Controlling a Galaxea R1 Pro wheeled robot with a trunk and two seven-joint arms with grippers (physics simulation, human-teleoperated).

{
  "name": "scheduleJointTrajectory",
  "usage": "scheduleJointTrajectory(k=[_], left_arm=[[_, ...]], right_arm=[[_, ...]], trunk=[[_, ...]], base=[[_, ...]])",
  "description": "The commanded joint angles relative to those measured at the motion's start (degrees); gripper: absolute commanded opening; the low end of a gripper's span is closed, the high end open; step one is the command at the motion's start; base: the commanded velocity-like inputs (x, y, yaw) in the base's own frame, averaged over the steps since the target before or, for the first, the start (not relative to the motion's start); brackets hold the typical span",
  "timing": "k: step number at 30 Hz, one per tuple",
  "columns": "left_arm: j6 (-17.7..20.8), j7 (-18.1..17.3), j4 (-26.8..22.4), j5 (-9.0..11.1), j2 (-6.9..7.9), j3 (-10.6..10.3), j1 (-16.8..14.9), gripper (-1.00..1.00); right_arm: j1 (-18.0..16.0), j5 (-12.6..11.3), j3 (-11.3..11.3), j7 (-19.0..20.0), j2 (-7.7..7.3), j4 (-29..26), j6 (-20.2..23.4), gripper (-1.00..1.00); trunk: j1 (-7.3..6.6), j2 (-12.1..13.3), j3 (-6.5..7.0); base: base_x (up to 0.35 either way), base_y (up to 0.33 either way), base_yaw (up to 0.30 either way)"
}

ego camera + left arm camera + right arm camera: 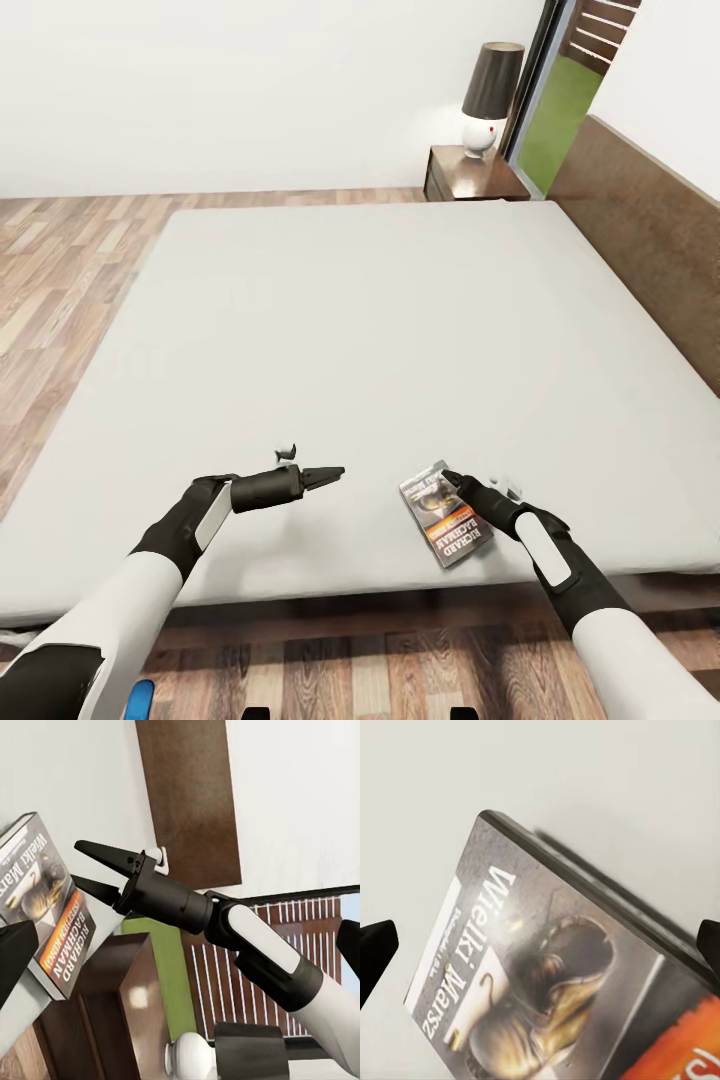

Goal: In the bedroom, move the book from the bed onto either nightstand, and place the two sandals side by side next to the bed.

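Note:
The book (446, 512) lies flat on the bed's pale mattress (380, 320), near its front edge, with its dark cover and orange band facing up. My right gripper (451, 483) is open right at the book's far right corner. In the right wrist view its fingertips (376, 945) stand wide apart on either side of the book (547, 975). My left gripper (335, 471) hovers open over the mattress, a hand's width to the left of the book. The nightstand (475, 178) stands at the bed's far right corner. A sliver of bright blue (141, 697) lies on the floor; I cannot tell whether it is a sandal.
A lamp (489, 98) with a dark shade and white base stands on the nightstand. The dark wooden headboard (650, 240) runs along the bed's right side. Wood-plank floor (60, 270) lies to the left of the bed and in front of it. A tall window (560, 110) is behind the nightstand.

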Motion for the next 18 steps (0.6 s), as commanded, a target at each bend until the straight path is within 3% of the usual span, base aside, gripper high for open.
scheduleJointTrajectory(k=[1,9,18], left_arm=[[0.56,0.00,-0.01,0.45,0.07,-0.29,-0.03,1.00],[0.57,0.00,-0.01,0.45,0.07,-0.29,-0.03,1.00],[0.57,0.00,-0.01,0.45,0.07,-0.29,-0.03,1.00]], right_arm=[[-0.02,-0.22,0.11,0.01,-0.05,-0.03,0.14,1.00],[-0.02,-0.19,0.11,0.01,-0.07,-0.05,0.12,1.00],[-0.02,-0.18,0.11,0.01,-0.06,-0.05,0.11,1.00]], trunk=[[0.00,-0.02,-0.03],[0.00,-0.02,-0.03],[0.00,-0.02,-0.03]], base=[[-0.001,0.000,0.000],[-0.144,0.000,0.000],[-0.020,0.000,0.000]])
